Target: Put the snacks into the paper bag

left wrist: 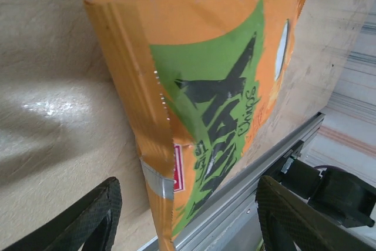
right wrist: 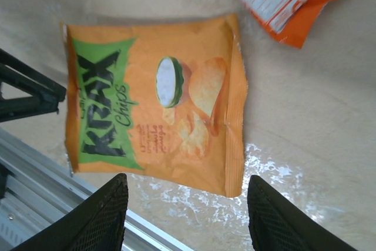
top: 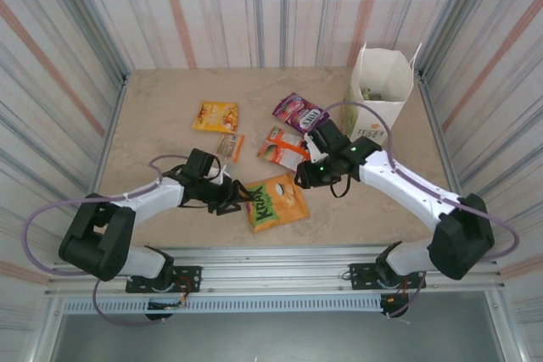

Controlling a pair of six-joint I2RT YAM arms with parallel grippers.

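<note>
Krax packet [top: 276, 201], closest to the near rail: lies flat on the counter [top: 161, 116], one crimped end between the wide-spread, empty fingers of the left hand [left wrist: 188, 204], with the right hand [right wrist: 188, 195] equally spread and empty, poised near its far side. Looks light, puffed, crackly and slick, so better pinched by that end seam than squeezed across the fragile chips. Farther off: orange-red packet [top: 284, 148], brown-orange bar [top: 230, 147], yellow-orange packet [top: 215, 115] and purple packet [top: 299, 112] flat too, then the paper bag [top: 382, 91] upright at the far right corner.
</note>
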